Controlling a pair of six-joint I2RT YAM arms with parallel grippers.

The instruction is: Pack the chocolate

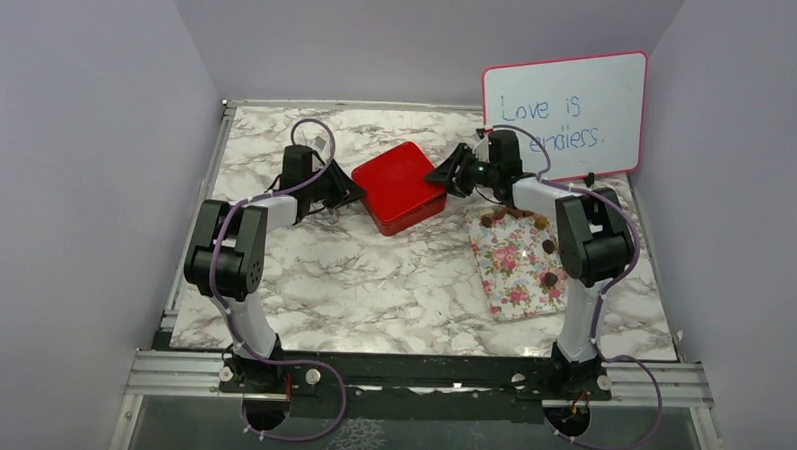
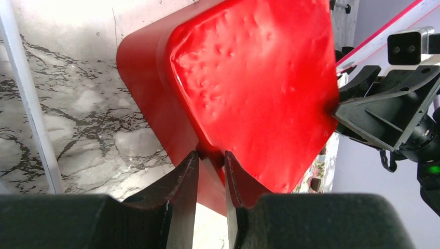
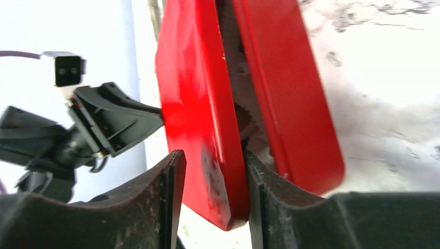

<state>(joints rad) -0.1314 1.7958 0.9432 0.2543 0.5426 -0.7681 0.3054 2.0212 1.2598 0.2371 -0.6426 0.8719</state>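
The chocolate (image 1: pixel 549 245), small dark and light brown bite-size pieces, is lying scattered along the far and right parts of a floral sheet (image 1: pixel 518 269) on the right side of the marble worktop (image 1: pixel 372 284), partly hidden behind the right arm. A red tin (image 1: pixel 401 188) with rounded corners is sitting at the far middle, turned corner-on between the two arms. The left claw (image 2: pixel 211 176) is nearly closed, pinching the tin's left corner between its fingers. The right claw (image 3: pixel 212 176) is standing partly open at the opposite corner, its fingers either side of the lid (image 3: pixel 200 104); whether they are pressing on it cannot be told. The lid is gaping slightly there, showing crinkled white inside. A whiteboard (image 1: pixel 569 111) is leaning at the far right. Plain walls are closing in three sides, while bare marble is lying open in front of the tin.
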